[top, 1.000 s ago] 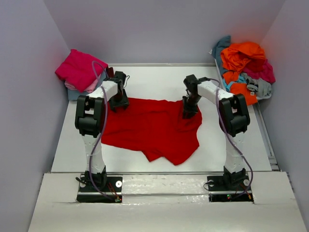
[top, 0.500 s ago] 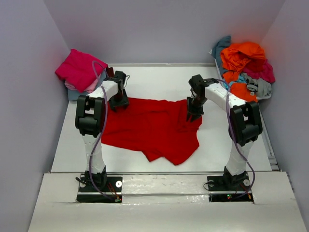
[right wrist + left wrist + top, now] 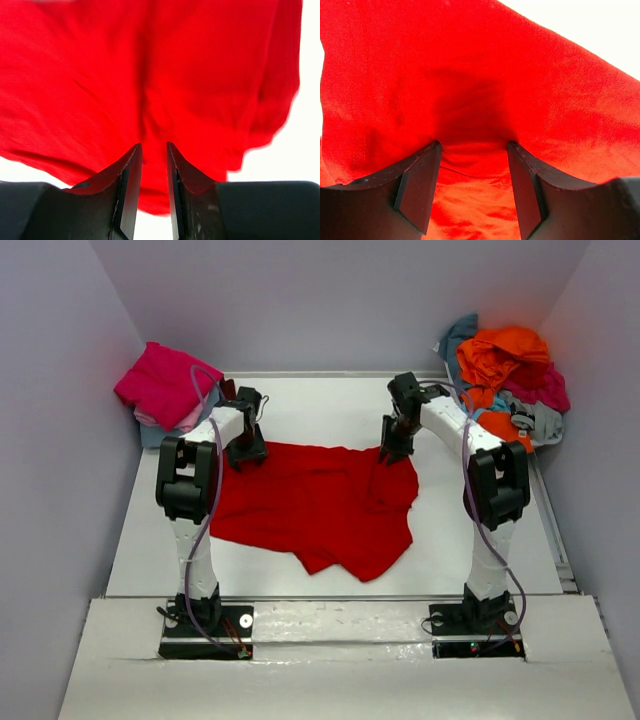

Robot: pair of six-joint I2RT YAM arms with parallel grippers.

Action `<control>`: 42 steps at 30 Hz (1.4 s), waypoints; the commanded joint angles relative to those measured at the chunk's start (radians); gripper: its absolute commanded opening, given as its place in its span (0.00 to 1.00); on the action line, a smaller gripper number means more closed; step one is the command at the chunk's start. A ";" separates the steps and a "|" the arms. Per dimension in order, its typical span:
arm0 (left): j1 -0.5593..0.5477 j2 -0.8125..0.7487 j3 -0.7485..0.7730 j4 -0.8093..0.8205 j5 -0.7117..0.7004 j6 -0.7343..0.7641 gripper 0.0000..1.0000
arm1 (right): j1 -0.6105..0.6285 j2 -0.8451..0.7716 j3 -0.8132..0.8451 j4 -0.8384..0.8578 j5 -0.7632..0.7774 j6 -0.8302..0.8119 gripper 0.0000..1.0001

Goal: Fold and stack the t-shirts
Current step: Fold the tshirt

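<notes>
A bright red t-shirt (image 3: 310, 502) lies spread and rumpled on the white table (image 3: 320, 405). My left gripper (image 3: 247, 453) is planted on its back left corner. In the left wrist view that gripper (image 3: 474, 146) is open, fingertips pressed into the red cloth (image 3: 470, 75), which puckers between them. My right gripper (image 3: 393, 448) is over the shirt's back right corner. In the right wrist view its jaws (image 3: 154, 145) stand a narrow gap apart, with blurred red cloth (image 3: 150, 65) beyond them and the shirt's edge showing through the gap.
A folded magenta t-shirt (image 3: 160, 382) tops a small stack at the back left, pale pink and grey-blue showing beneath. A loose heap of t-shirts sits at the back right, orange (image 3: 505, 355) on top. Walls close in the table on three sides.
My right gripper swung right over the shirt's corner, then pulled back toward the far edge. The left gripper and the shirt have barely moved.
</notes>
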State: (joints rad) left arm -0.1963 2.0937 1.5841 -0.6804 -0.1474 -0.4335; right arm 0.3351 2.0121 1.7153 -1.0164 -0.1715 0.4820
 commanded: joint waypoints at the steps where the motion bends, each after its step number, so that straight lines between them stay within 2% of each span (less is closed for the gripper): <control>1: -0.005 -0.018 0.024 -0.030 -0.021 0.012 0.67 | -0.019 0.072 0.163 0.036 0.009 0.052 0.32; 9: -0.005 -0.030 0.042 -0.045 -0.032 0.010 0.67 | -0.037 0.212 0.316 0.035 0.017 0.084 0.32; 14: -0.005 -0.034 0.054 -0.054 -0.035 0.006 0.67 | -0.047 0.243 0.325 0.032 0.021 0.083 0.32; 33: -0.005 0.006 0.154 -0.105 -0.070 0.001 0.67 | -0.056 0.154 0.058 0.114 -0.005 0.102 0.32; 42: 0.005 0.086 0.197 -0.123 0.023 -0.028 0.68 | -0.056 0.158 0.029 0.124 -0.022 0.102 0.33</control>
State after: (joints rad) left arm -0.1959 2.1677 1.7336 -0.7631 -0.1722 -0.4446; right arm 0.2817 2.2063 1.7565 -0.9119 -0.1818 0.5774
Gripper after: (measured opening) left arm 0.671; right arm 0.325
